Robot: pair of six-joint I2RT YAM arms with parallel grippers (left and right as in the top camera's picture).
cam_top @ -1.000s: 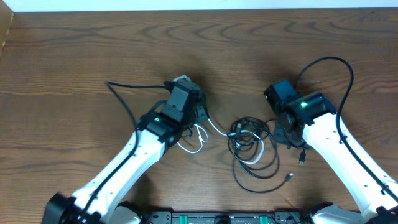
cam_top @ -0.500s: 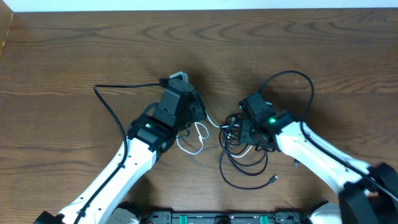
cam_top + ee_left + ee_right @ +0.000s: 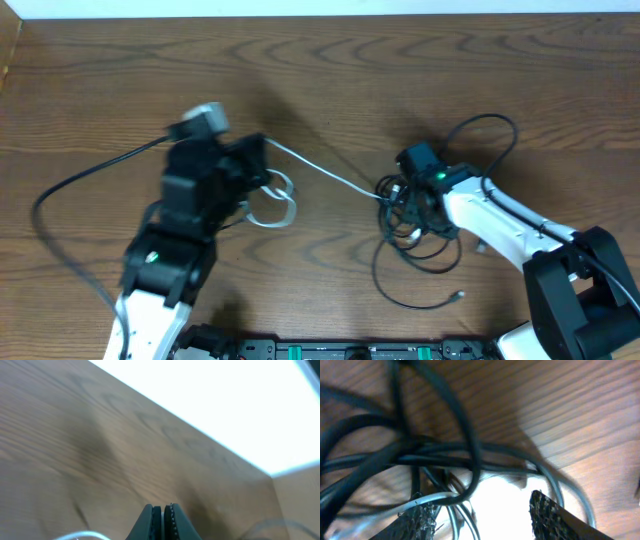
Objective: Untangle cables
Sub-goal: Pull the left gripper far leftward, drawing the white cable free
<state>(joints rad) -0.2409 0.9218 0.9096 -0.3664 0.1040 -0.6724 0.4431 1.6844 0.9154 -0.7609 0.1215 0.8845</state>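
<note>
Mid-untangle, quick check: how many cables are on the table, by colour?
white cable: 1
black cables: 2, as best the knot lets me tell
total: 3

Right arm [image 3: 500, 222] hides the white cable [image 3: 322, 170]'s far end.
</note>
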